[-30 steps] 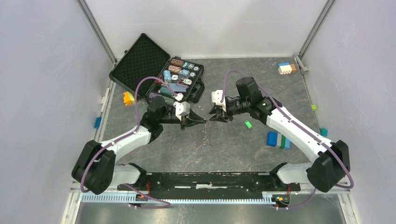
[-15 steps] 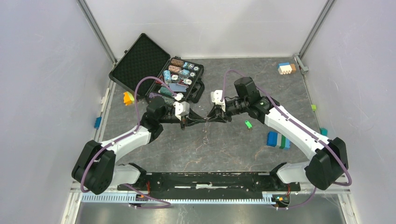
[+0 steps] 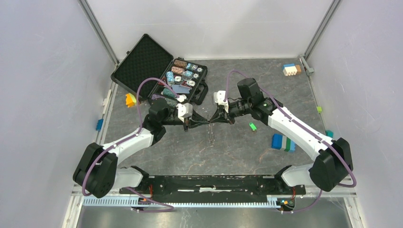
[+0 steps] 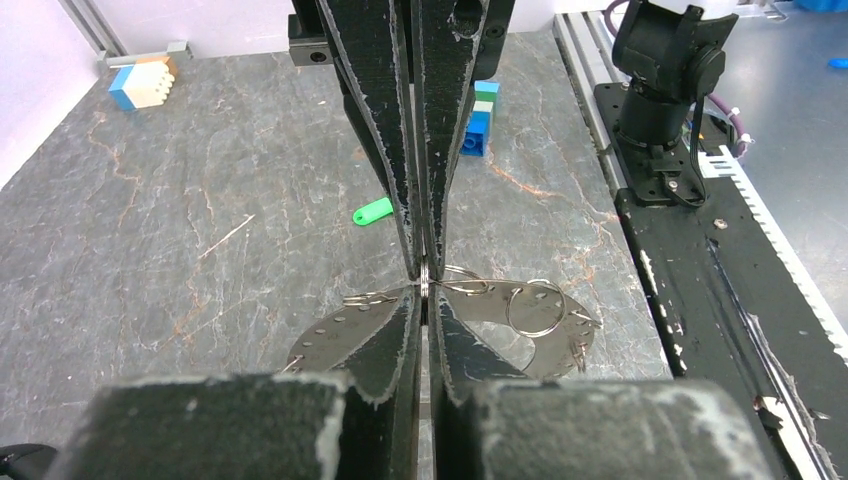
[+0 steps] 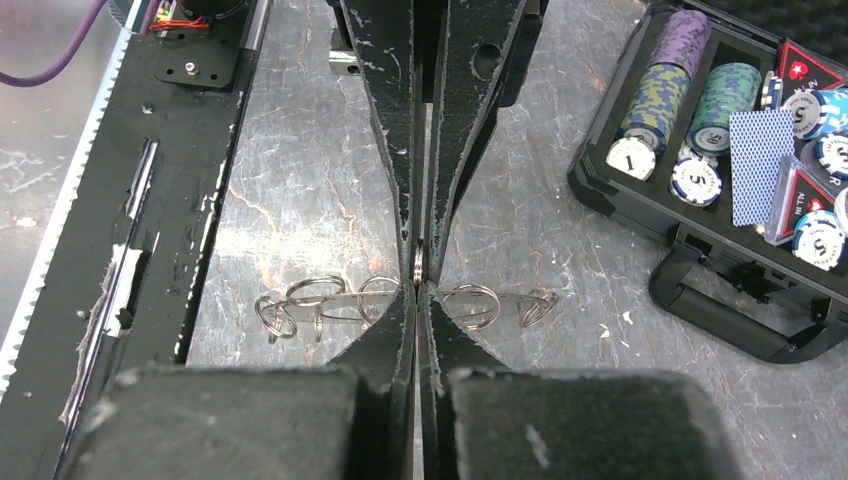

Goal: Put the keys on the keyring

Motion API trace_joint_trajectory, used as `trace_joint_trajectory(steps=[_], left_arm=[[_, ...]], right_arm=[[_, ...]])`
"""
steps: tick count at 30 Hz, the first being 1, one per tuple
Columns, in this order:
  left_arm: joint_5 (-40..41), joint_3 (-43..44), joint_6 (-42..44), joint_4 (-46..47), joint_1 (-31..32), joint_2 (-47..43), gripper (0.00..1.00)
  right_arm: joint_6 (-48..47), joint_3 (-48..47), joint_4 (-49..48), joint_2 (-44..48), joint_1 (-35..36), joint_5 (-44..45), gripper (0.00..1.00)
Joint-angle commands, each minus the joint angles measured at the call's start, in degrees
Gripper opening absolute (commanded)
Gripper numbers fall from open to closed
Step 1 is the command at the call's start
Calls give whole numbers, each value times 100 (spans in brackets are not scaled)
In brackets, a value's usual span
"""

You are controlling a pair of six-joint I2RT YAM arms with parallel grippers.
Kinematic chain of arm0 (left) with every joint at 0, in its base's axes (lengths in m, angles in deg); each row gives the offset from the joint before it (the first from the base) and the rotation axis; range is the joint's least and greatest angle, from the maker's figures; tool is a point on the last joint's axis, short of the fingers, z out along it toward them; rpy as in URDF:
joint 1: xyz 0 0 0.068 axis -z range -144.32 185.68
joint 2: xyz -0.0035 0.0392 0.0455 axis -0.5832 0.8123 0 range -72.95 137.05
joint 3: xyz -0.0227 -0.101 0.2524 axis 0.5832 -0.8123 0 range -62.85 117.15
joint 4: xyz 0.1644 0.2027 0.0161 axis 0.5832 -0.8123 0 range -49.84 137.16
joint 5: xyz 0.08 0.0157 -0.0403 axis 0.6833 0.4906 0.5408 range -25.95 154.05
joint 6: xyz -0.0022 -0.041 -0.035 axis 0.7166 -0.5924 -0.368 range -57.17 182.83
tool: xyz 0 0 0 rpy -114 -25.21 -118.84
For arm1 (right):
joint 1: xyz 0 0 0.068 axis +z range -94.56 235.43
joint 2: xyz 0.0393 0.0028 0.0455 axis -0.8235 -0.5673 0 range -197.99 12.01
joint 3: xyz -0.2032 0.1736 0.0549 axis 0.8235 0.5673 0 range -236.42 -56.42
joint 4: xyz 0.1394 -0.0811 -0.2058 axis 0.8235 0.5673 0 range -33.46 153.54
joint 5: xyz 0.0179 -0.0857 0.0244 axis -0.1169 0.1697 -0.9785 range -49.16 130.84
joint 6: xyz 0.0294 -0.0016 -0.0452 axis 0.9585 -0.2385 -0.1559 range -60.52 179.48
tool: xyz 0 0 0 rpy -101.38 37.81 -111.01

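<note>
My left gripper [image 3: 207,123] and right gripper [image 3: 214,121] meet tip to tip above the middle of the table. Both are shut on the same edge of the keyring [image 4: 340,335], a flat grey metal ring with small holes and several little split rings [image 5: 320,295] hooked to it. It hangs upright just under the fingertips, clear of the table. In the left wrist view my left gripper [image 4: 425,292] pinches from the near side and the right gripper [image 4: 424,268] from the far side. One key [image 3: 253,126] with a bright green head lies loose on the table right of the grippers, also visible in the left wrist view [image 4: 373,212].
An open black case [image 3: 142,61] with poker chips [image 5: 700,110] stands at the back left. A blue-green block stack [image 3: 283,142] lies right of the green key. More blocks sit at the back right [image 3: 291,69] and the left edge [image 3: 130,99].
My right gripper has moved left up to the left gripper's tips and has shut on the keyring. The left arm has stayed in place with its grip.
</note>
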State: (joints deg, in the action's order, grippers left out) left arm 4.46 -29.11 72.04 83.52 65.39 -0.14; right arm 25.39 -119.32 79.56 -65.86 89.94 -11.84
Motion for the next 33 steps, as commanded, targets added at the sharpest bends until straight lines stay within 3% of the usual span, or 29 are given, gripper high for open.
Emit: trace_joint_trajectory(steps=[1, 3, 9, 14, 18, 26, 30, 33], left_arm=[[14, 88, 20, 181, -9, 2, 13], [-37, 169, 183, -112, -9, -22, 20], [-100, 691, 1429, -2106, -11, -203, 60], [120, 1380, 2377, -3824, -18, -249, 76], [482, 2041, 2674, -4779, -15, -208, 76], [670, 2989, 3234, -6333, -8, -211, 58], [645, 2985, 3149, -6315, -4, -250, 54], [648, 2831, 2441, -5669, 15, -247, 48]], right_arm=[[104, -158, -268, 78, 39, 136, 0], [22, -292, -122, 72, 34, 369, 0], [-152, -627, 259, 106, 56, 692, 0], [-272, -815, 579, 41, 122, 858, 0], [-415, -987, 887, -28, 188, 962, 0], [-640, -1261, 1163, 26, 249, 1482, 0], [-587, -1377, 1190, 75, 320, 1638, 0], [-602, -1640, 1394, 18, 431, 2007, 0]])
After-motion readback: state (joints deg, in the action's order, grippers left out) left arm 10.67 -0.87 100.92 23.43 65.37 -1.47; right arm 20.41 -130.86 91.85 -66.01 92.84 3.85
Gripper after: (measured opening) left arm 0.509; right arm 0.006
